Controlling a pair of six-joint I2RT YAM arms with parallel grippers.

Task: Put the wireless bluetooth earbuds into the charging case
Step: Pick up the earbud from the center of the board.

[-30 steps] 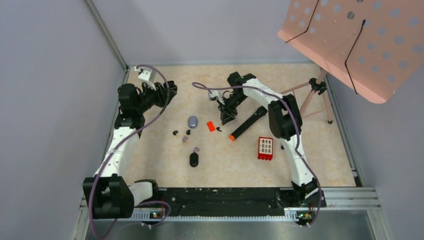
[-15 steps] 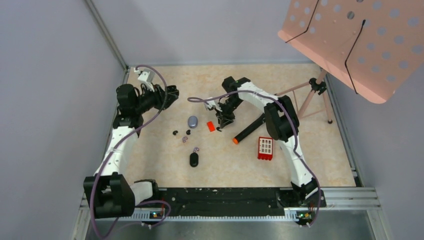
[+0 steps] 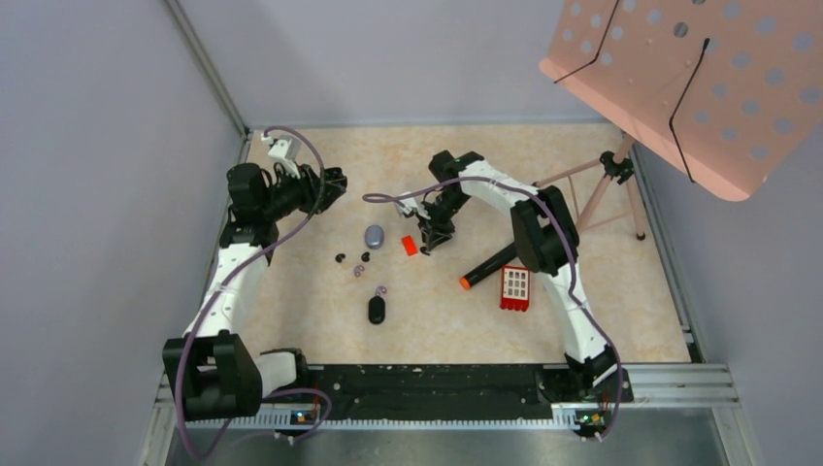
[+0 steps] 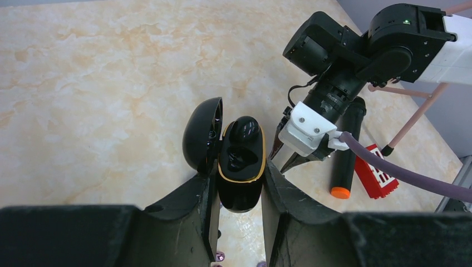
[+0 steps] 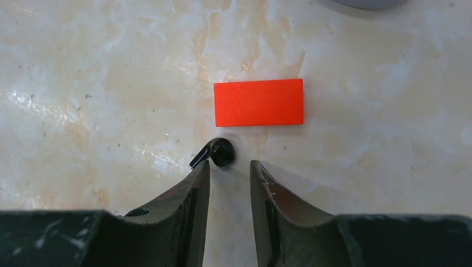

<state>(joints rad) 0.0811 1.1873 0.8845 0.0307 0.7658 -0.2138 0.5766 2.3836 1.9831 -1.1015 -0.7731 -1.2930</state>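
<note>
My left gripper (image 4: 239,173) is shut on the black, gold-rimmed charging case (image 4: 240,167), held above the table with its lid (image 4: 201,133) hinged open. One glossy black earbud (image 4: 244,129) sits in the far slot; the near slot is bare. In the top view the left gripper (image 3: 330,183) is at the back left. My right gripper (image 5: 228,164) is open and low over the table. A black earbud (image 5: 218,152) lies just past its fingertips, touching the left one, next to the red block (image 5: 259,102). More earbuds (image 3: 341,258) (image 3: 359,271) lie on the table's left-centre.
A grey-blue oval case (image 3: 375,236) and a black oval case (image 3: 377,310) lie on the table. A black marker with an orange cap (image 3: 488,267) rests beside a red box (image 3: 514,287). A pink music stand (image 3: 699,78) overhangs the back right.
The right gripper has shifted left and down toward the red block, its jaws narrowing a little. The marker has swung, its orange end now nearer the red box. The left arm is still.
</note>
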